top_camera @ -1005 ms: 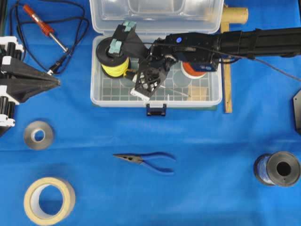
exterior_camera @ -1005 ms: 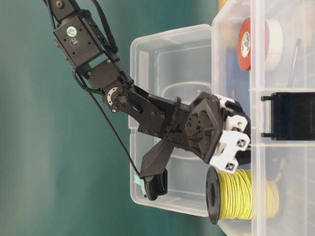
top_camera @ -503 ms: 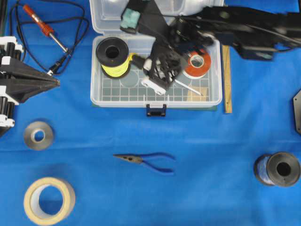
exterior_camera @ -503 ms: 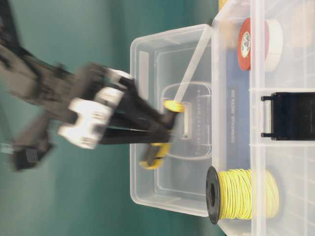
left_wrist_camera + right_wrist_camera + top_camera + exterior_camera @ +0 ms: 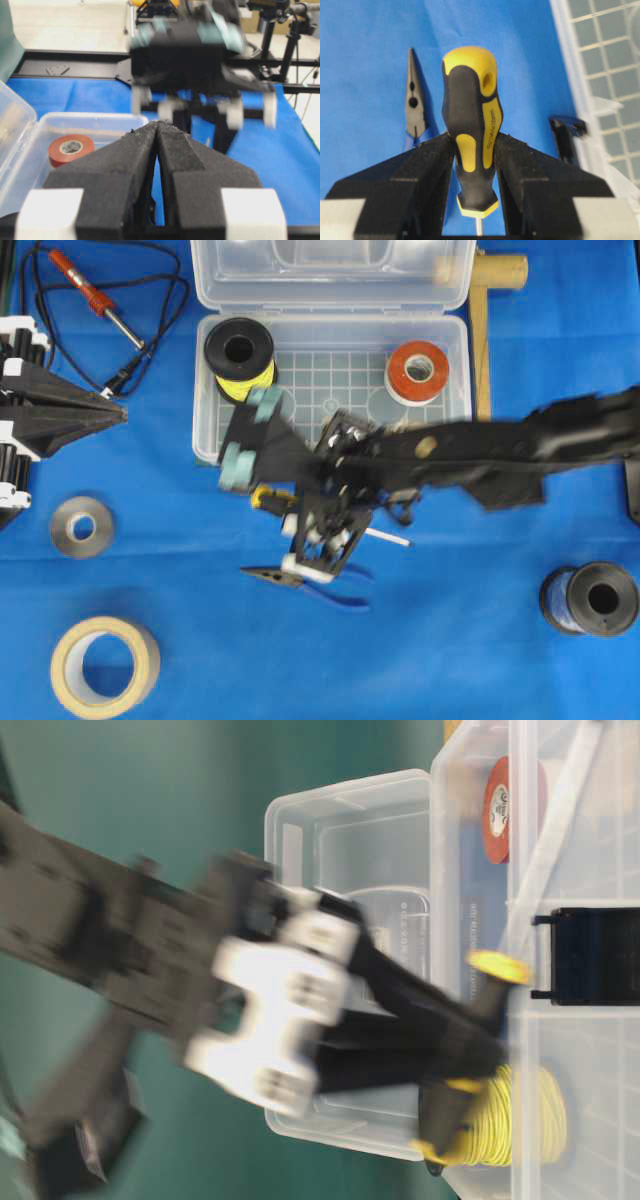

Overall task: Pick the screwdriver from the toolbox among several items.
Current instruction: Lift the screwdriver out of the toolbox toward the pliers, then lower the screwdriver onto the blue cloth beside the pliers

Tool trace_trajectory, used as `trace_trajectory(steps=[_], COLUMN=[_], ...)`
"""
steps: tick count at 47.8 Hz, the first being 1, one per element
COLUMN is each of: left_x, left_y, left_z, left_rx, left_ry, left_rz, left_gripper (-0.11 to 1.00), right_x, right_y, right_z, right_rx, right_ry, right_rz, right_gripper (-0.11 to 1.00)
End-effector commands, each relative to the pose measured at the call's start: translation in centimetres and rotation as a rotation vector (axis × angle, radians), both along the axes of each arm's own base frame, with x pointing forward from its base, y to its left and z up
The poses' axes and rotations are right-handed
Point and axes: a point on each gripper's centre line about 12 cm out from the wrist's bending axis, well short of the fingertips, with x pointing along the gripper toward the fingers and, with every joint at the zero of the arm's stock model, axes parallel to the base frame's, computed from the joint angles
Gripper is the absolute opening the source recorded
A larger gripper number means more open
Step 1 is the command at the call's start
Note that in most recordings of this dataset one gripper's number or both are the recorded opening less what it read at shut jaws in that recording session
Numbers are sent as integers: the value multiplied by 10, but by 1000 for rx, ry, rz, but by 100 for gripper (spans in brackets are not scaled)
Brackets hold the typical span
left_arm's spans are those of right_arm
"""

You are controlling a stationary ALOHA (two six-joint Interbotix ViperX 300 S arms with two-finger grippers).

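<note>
The screwdriver [image 5: 470,130], with a black-and-yellow handle and thin silver shaft, is clamped between the fingers of my right gripper [image 5: 472,165]. In the overhead view the right gripper [image 5: 300,510] hangs over the blue cloth just in front of the open toolbox [image 5: 205,435], motion-blurred. The screwdriver [image 5: 266,498] lies across it, shaft end pointing right. In the table-level view the screwdriver's yellow end [image 5: 498,966] shows by the toolbox [image 5: 340,830]. My left gripper [image 5: 118,414] is shut and empty at the far left; it also shows in the left wrist view [image 5: 158,127].
Blue-handled pliers [image 5: 335,590] lie on the cloth right below the right gripper. A yellow wire spool [image 5: 238,355] and red tape [image 5: 417,372] stay in the toolbox. A soldering iron [image 5: 90,295], grey roll [image 5: 80,527], masking tape [image 5: 105,665], dark spool [image 5: 590,598] and wooden mallet [image 5: 483,340] lie around.
My right gripper has lifted the screwdriver out of the toolbox and swung it forward over the front wall to above the cloth near the pliers. The left arm has not moved.
</note>
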Motion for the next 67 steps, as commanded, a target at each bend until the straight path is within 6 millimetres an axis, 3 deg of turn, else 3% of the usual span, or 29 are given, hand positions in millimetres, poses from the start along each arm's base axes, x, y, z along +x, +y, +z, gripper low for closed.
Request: trace_trajectory(steps=[1,13,23,41,44,52,61,67], left_x=[1,1,1,-1,-1,-2,-2,-2], left_y=[2,3,4,4,4,3,4,4], left_z=[3,3,2,2,2,2,1,0], left_rx=[2,3,2,3,2,0,-8,-11], left_ry=[-8,-9,-6,-6,-8,-2,1,3], left_rz=[8,17,19,19,18,17,18,17], left_gripper=[0,0,0,0,0,0,0,0], right_x=[13,36,40,40,39,27,-7,-40], right_y=[12,22,19,19,18,14,11,10], right_z=[5,-45,-70,-72,-66,-21,49,85], right_rx=[-8,-25,-28,-28,-32,-68,-164,-226], right_ry=[-37,37,75,78,75,41,-55,-128], right_rz=[24,43,36,38,39,58,91,115], right_gripper=[27,27,27,28,33,79,73,74])
